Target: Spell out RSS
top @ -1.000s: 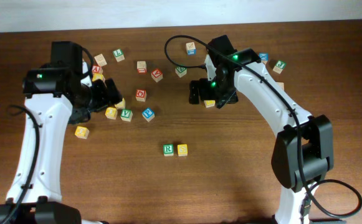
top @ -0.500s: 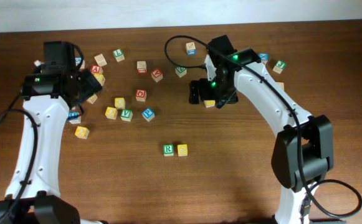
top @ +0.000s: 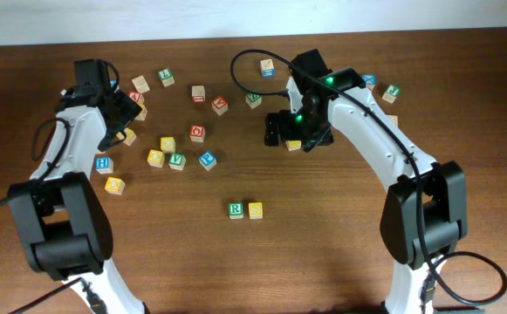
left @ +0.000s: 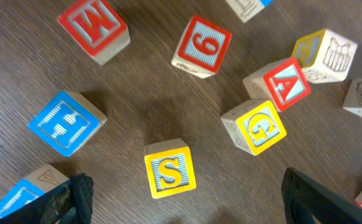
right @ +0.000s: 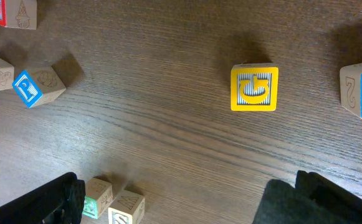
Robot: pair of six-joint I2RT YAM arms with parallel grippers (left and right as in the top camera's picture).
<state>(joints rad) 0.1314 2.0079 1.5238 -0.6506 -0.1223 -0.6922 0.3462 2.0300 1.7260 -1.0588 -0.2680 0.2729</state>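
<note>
The green R cube (top: 236, 209) lies at the table's middle front, with a yellow cube (top: 255, 209) just right of it, a small gap between. In the left wrist view a yellow S cube (left: 170, 173) lies flat just ahead of my left gripper (left: 187, 208), inside the wide gap between its fingers and apart from both. This gripper is open. My left gripper (top: 120, 120) hangs over the far-left cubes. My right gripper (top: 297, 133) is open and empty, with another yellow cube (right: 254, 88) ahead of its fingers (right: 56, 199). I cannot read that cube's letter.
Round the S cube lie a blue H cube (left: 65, 123), a yellow G cube (left: 261, 127), a red A cube (left: 286, 84), a red 9 cube (left: 200, 46) and a red M cube (left: 93, 28). More lettered cubes are scattered along the back (top: 199, 92).
My left arm has swung from the yellow and green cubes at centre left up to the far-left group. The right arm and the two placed cubes have not moved.
</note>
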